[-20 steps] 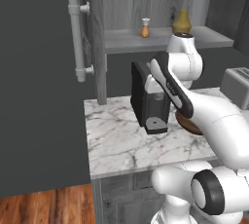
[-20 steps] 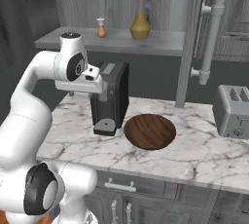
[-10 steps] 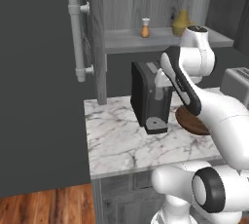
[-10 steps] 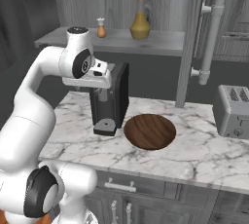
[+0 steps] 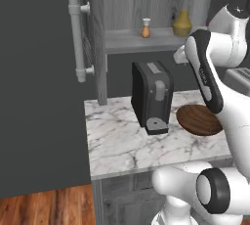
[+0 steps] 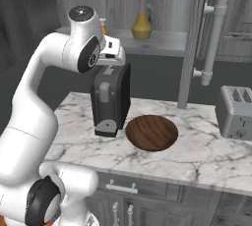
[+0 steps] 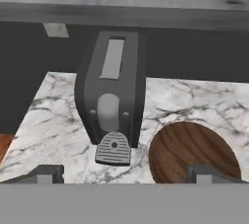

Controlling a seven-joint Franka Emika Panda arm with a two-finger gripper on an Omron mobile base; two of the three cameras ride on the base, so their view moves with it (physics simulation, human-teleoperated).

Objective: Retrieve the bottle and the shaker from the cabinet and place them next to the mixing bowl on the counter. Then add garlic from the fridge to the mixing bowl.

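Hand view looks down on the marble bench (image 7: 44, 116): the coffee machine (image 7: 113, 106) sits at 12 o'clock and the mixing bowl (image 7: 192, 154) at 4 o'clock. The pincer (image 7: 121, 173) is spread wide and empty — likely readied for a grasp. Bottle (image 6: 141, 22) and shaker (image 5: 146, 28) both wait upright on the cabinet shelf (image 5: 141, 44) — well above the bowl

The bottle (image 5: 183, 18), amber-yellow with a round belly, a slim neck and an orange stopper, stands upright on the open cabinet shelf. The small orange shaker (image 5: 146, 28) with a pale cap stands upright on the same shelf, apart from the bottle. The mixing bowl (image 6: 151, 132), dark brown wood and empty, sits on the marble worktop (image 5: 117, 141) below.
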